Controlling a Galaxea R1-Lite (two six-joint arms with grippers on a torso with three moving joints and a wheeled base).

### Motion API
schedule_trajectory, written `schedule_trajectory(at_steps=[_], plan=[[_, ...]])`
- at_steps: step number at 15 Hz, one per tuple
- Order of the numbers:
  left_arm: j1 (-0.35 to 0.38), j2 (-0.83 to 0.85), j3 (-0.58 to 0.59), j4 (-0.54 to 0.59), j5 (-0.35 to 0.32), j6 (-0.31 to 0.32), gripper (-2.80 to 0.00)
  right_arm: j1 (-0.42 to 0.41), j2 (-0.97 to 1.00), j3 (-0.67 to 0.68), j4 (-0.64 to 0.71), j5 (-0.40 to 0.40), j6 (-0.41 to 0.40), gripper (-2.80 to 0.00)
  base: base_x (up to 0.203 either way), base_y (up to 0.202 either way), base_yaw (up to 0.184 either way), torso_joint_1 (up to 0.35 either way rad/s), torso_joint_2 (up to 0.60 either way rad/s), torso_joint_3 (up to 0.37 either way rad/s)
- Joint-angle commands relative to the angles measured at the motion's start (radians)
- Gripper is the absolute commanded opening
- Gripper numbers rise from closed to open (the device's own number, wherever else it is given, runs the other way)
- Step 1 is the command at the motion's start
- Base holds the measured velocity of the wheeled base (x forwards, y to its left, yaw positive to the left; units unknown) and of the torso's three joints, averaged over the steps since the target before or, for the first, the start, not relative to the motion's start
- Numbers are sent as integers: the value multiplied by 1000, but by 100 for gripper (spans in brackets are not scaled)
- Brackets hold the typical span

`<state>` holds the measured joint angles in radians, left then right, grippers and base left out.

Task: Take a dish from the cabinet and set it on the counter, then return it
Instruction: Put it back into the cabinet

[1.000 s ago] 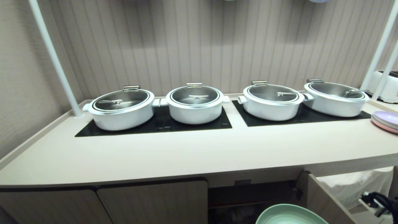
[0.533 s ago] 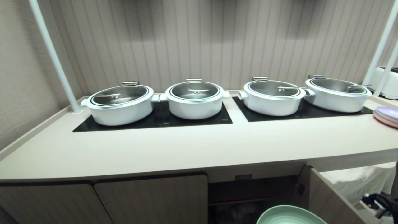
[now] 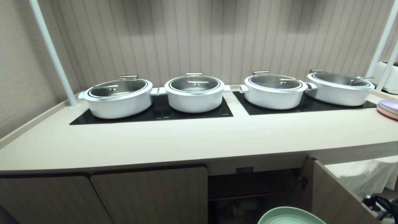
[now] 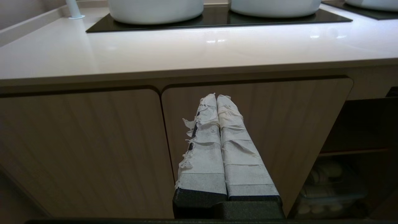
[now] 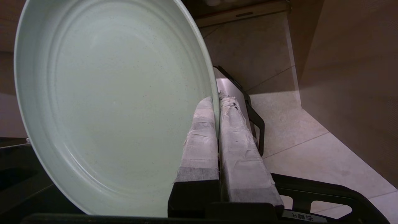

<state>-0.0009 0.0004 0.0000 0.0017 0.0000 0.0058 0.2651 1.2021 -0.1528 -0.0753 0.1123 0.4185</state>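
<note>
A: Across the whole width of the head view runs the counter (image 3: 192, 140), cream and smooth, with two black glass panels (image 3: 152, 112) set into it. What stands on them?

B: Four white pots (image 3: 194, 93) with lids, two to a panel. At the right end of the counter lies a stack of pink and lilac plates (image 3: 388, 109), cut by the edge.

A: And below the worktop?

B: The cabinet (image 3: 149, 194). Its two left doors are shut; the right bay stands open, its door (image 3: 335, 199) swung out toward the camera, with a small black label (image 3: 244, 170) above the opening and a wooden shelf (image 3: 241, 196) inside.

A: Where is the dish?

B: The dish (image 5: 112, 102) is out of the cabinet, in front of the open bay and below counter level. The right gripper (image 5: 217, 99) pinches its rim between both taped fingers, the plate's inner face turned to the camera in the wrist view.

A: The left gripper?

B: The left gripper (image 4: 216, 96) hangs before the shut doors, its jaws pressed together on nothing.
</note>
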Motion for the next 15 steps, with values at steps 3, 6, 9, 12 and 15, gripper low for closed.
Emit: schedule_trajectory(at_steps=[3, 6, 9, 12, 15], plan=[[0, 0, 0, 0, 0, 0, -280, 0, -28, 10, 6, 3, 3, -280, 0, 0, 0, -175, 369, 195], [1, 0, 0, 0, 0, 0, -280, 0, -35, 10, 8, 4, 3, -280, 0, 0, 0, -217, 481, 257], [1, 0, 0, 0, 0, 0, -280, 0, -39, 15, 7, 3, 2, -280, 0, 0, 0, -248, 543, 294], [1, 0, 0, 0, 0, 0, -280, 0, -39, 33, -3, 3, -1, -280, 0, 0, 0, -243, 541, 299], [1, 0, 0, 0, 0, 0, -280, 0, -36, 32, -4, 1, -3, -280, 0, 0, 0, -224, 525, 290]])
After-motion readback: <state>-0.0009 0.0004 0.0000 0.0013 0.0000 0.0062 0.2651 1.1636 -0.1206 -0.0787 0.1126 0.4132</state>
